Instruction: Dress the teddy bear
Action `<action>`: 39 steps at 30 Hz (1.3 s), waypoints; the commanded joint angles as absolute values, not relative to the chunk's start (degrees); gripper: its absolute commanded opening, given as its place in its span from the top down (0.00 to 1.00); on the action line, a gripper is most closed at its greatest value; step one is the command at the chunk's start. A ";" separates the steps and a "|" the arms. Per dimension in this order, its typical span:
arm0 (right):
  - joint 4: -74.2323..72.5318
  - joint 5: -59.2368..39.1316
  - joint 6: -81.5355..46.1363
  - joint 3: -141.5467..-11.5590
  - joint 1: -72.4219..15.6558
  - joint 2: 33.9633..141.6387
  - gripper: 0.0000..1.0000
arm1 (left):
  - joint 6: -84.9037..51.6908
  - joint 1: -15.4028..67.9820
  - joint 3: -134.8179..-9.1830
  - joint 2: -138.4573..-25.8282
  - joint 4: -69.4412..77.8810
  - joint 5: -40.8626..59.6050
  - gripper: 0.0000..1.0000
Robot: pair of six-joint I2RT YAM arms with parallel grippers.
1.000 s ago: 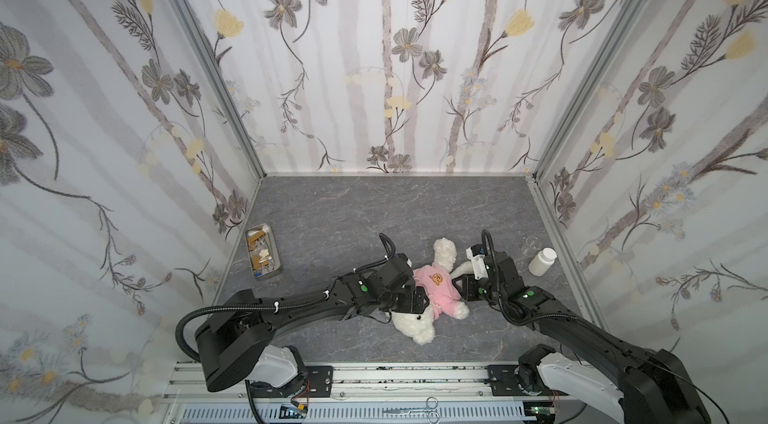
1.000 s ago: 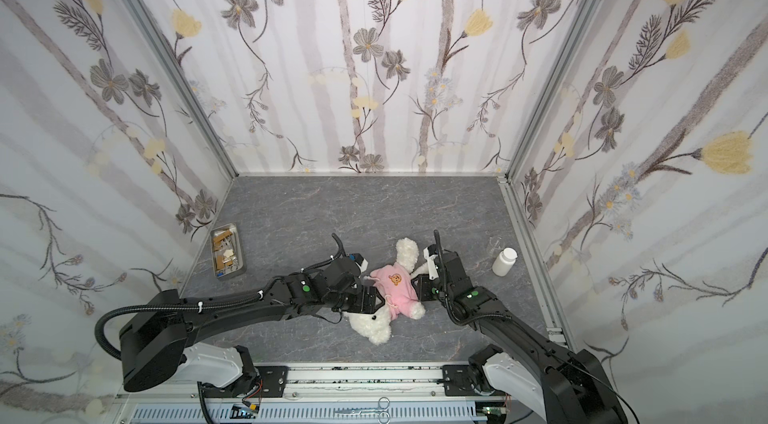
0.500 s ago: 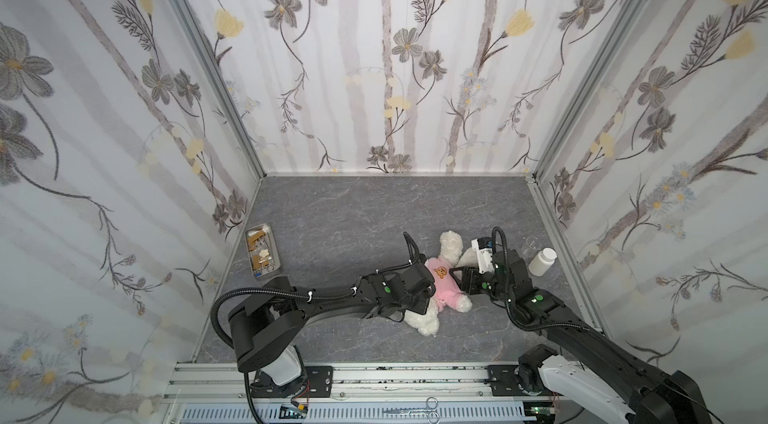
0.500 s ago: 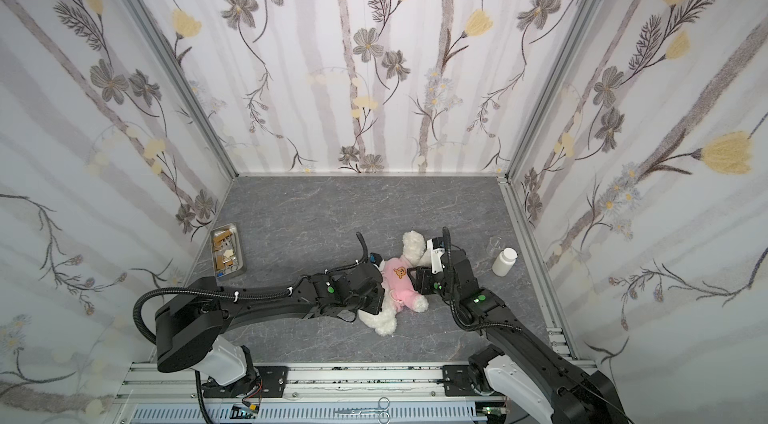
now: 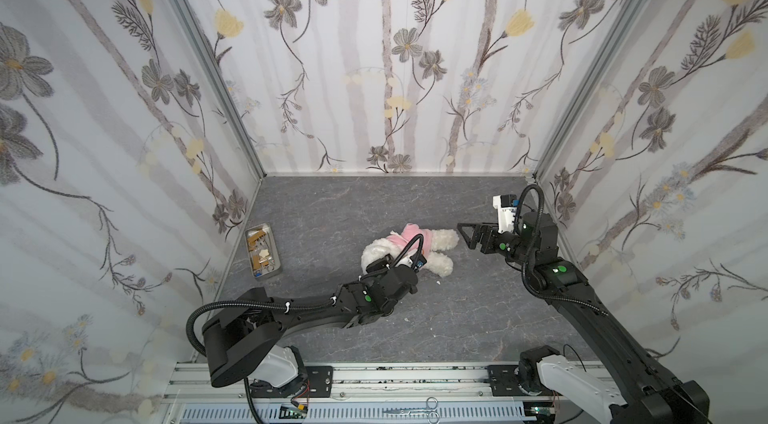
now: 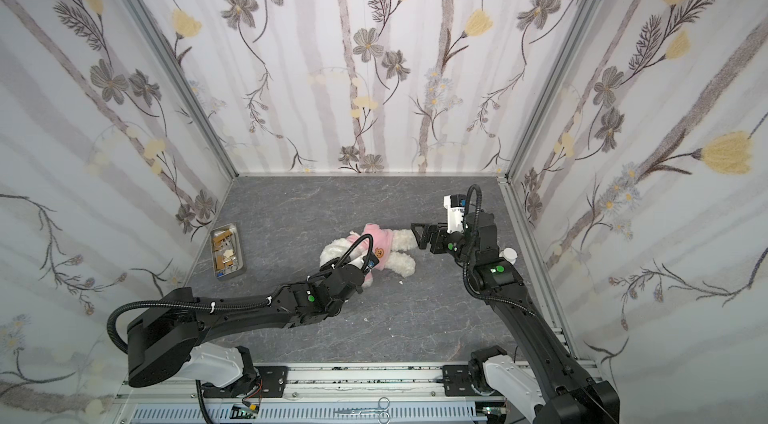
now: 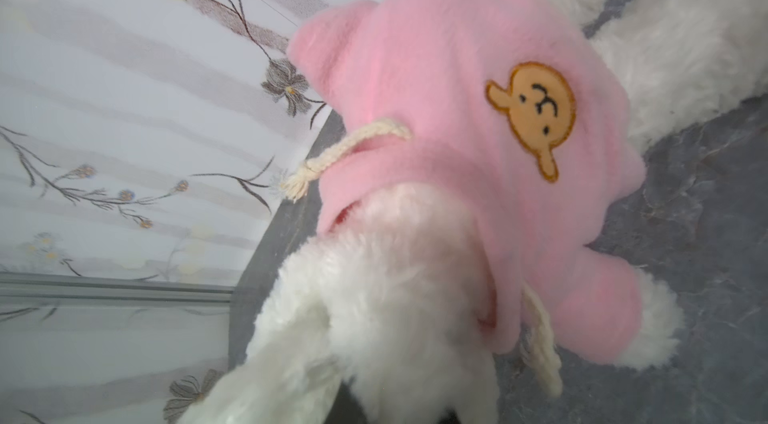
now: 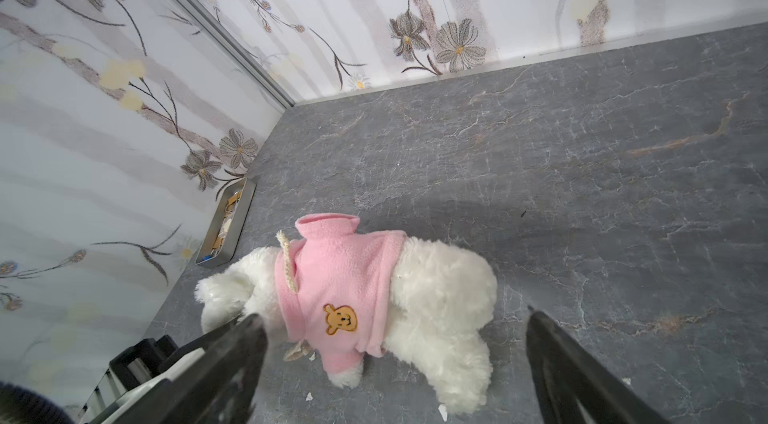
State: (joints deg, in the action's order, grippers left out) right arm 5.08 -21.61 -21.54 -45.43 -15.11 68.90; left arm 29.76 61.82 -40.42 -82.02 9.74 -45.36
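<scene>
Right wrist: white teddy bear (image 8: 440, 289) in pink hoodie (image 8: 332, 276); right hand (image 8: 392, 316) wide, left hand (image 5: 379, 266) pinching its head.

Left tool (image 5: 376, 267) seemingly clamped (tips hidden); right tool (image 5: 467, 235) spread wide, pointing inward.

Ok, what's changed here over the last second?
The right gripper opened and rose toward the back, clear of the teddy bear. The left gripper closed on the bear's head end, and the bear turned to lie crosswise, head leftward. The pink hoodie stays on; the tray hasn't moved.
</scene>
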 commanded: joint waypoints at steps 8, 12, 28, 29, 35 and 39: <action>-9.82 -31.54 -20.96 -44.02 -21.16 87.95 0.03 | 41.86 61.87 -32.38 -79.91 31.55 -40.50 1.00; -17.05 -31.39 -22.57 -38.02 -21.69 90.53 0.22 | 40.43 62.10 -30.74 -83.38 32.61 -40.24 1.00; -40.97 -20.43 -18.80 -21.44 -24.57 83.41 1.00 | 21.52 63.36 -36.05 -72.51 11.26 -26.06 0.00; -41.60 -20.60 -17.97 -21.08 -24.61 82.80 1.00 | 19.27 62.24 -37.51 -70.81 8.72 -22.62 0.00; -47.95 -23.69 -13.79 -18.53 -24.59 79.88 1.00 | 8.94 50.49 -44.32 -65.87 2.01 1.38 0.00; -49.37 -24.87 -11.66 -18.31 -24.61 79.24 1.00 | 6.22 41.56 -48.95 -69.56 -0.48 13.68 0.04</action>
State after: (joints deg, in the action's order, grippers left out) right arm -43.00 -23.24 -14.57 -18.31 -24.51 79.70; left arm 10.98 44.62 -46.96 -67.92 3.49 -0.51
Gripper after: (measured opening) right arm 0.068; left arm 0.970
